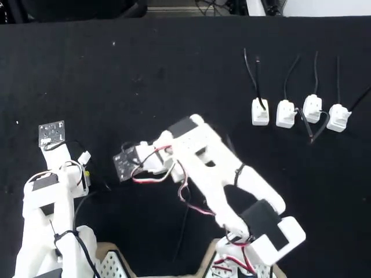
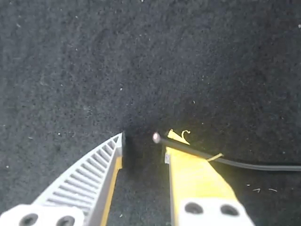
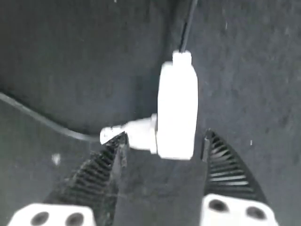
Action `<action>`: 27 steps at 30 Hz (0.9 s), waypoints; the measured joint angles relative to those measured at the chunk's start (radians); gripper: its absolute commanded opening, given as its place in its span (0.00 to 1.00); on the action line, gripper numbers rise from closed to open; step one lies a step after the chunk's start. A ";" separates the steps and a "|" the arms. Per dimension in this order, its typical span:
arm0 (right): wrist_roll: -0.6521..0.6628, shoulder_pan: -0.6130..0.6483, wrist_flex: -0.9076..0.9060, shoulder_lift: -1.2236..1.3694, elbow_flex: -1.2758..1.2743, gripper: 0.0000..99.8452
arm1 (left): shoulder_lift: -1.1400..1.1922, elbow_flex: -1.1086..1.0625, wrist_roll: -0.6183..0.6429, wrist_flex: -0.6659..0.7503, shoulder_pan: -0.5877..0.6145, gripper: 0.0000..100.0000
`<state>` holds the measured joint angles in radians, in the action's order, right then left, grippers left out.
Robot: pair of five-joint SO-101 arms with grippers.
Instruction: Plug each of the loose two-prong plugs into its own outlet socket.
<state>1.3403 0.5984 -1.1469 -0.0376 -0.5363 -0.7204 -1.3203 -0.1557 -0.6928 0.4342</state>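
High view: a row of white socket blocks (image 1: 286, 114), each with a black cord, sits at the far right of the black table (image 1: 116, 69), well apart from both arms. From here I cannot tell which of them have plugs seated. The right arm (image 1: 203, 156) is folded over the middle of the table and the left arm (image 1: 49, 197) is at the near left corner.

Left wrist view: the left gripper (image 2: 143, 146) is spread and grasps nothing. It rests on the cloth. A thin black cord (image 2: 244, 164) lies across the tip of the yellow finger (image 2: 188, 174).

Right wrist view: the right gripper (image 3: 162, 139) is spread and straddles a white socket block (image 3: 178, 110). A white plug (image 3: 134, 133) enters the block's side, and the plug's cord (image 3: 42, 120) trails away. One fingertip is just beside the plug's tail and the other is beside the block's far face. Whether the plug is fully seated, I cannot tell.

Judgement: the step is seating this plug.
- Keep the jaws square to the prong axis.
- Close slowly, so the squeeze drives the plug straight in rather than tipping the block.
- Keep the cord out from under the finger
- Stop if the block swivels
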 measured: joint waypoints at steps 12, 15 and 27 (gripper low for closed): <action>-0.189 0.051 0.233 0.000 -0.107 0.03 | 0.000 0.000 0.000 0.000 0.000 0.16; -0.209 0.006 0.233 0.000 -0.109 0.01 | 0.000 0.000 0.000 0.000 0.000 0.16; -0.772 -0.390 0.130 -0.078 0.100 0.01 | 0.000 0.000 0.000 0.000 0.000 0.16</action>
<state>0.5685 0.2087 -1.0165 -0.1158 -0.4365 -0.7204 -1.3203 -0.1557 -0.6928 0.4342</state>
